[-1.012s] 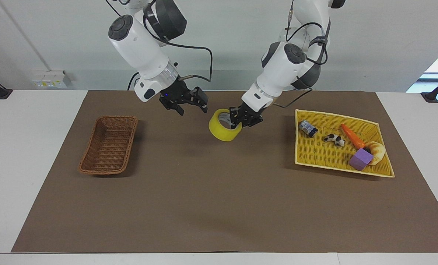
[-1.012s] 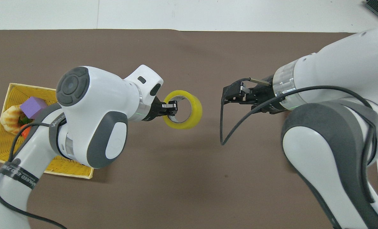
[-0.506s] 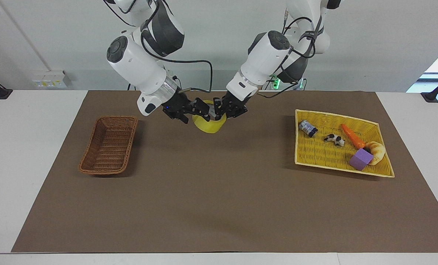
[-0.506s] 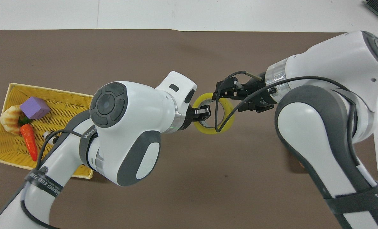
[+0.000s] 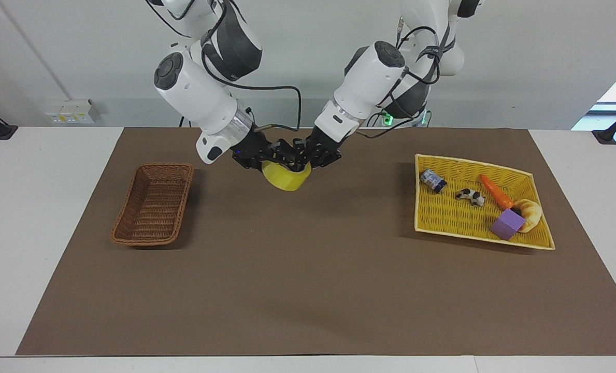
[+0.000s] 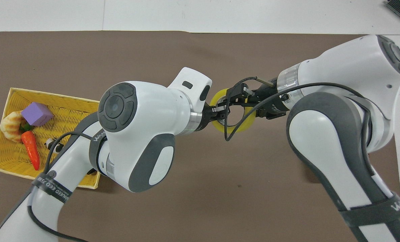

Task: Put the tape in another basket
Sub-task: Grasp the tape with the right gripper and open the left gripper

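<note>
Brown paper matting [image 5: 308, 280] is seen covering the table, with a yellow tray-basket [image 5: 538, 241] of small items lying toward the left arm's end and the dark wicker basket [image 5: 153, 204], with nothing in it, lying toward the right arm's end. Between the two, the tape [image 5: 286, 179] is held raised over the mat on the part nearer the robots, well apart from both baskets. The roll is judged light and stiff, with a smooth outer face that may slip; the wall of the ring, pinched between core and outer face, is judged the sound place for a grip. The left gripper [image 5: 303, 157] is clamped on that wall at the side toward the left arm. The right gripper [image 5: 269, 158] has been brought against the roll from the side toward the right arm; its fingers are set at the ring, but whether they are spread or already pressed on it cannot be told. A handover between the arms is judged to be in hand; release by the left gripper before a firm hold is confirmed would risk a drop.
</note>
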